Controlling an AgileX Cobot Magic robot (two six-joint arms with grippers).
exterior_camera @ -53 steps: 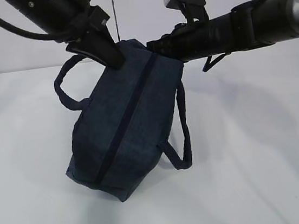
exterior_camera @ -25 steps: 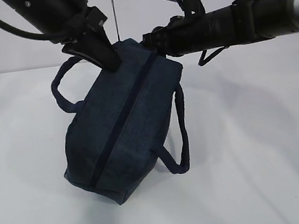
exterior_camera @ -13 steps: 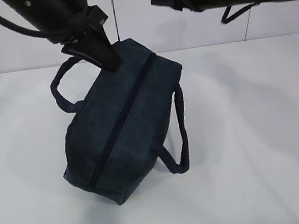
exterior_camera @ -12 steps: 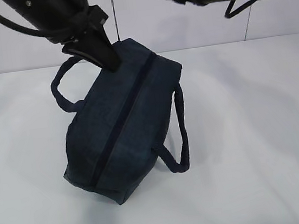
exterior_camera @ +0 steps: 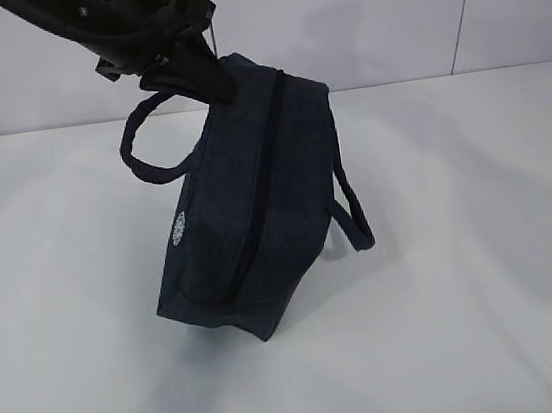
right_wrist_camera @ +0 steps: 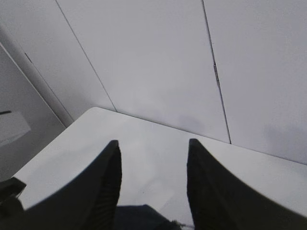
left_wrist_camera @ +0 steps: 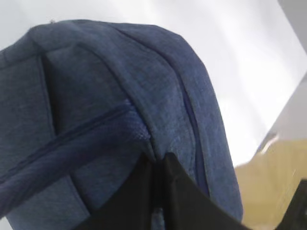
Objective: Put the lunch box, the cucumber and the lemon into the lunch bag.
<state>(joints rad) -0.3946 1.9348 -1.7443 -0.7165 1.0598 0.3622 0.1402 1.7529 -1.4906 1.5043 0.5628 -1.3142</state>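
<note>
— Left gripper point(exterior_camera: 201, 75): pinched shut on the upper end of the lunch bag point(exterior_camera: 255, 199), upper left of centre in the exterior view. Fingertips pressed together on a fold of navy fabric, seen up close at the bottom middle of the left wrist view point(left_wrist_camera: 156, 165).

— And the bag itself?

— Hanging tilted from that grip, far end raised, near lower corner down at or close to the white table point(exterior_camera: 492, 321); cannot tell whether touching. Zipper line point(exterior_camera: 266, 167) closed along the top, running from upper middle down toward lower left. One strap handle point(exterior_camera: 148, 147) looped out to the left, the other point(exterior_camera: 352, 212) drooping on the right. Small white logo point(exterior_camera: 180, 228) on the left-facing side.

— Right gripper?

— Spread open and holding nothing, both dark fingers at the bottom of the right wrist view point(right_wrist_camera: 153, 191), pointed at the table edge and the grey wall panels point(right_wrist_camera: 144, 62). Out of the exterior view apart from a cable loop in the top right corner.

— Lunch box, cucumber, lemon?

— Not visible in any view.
</note>
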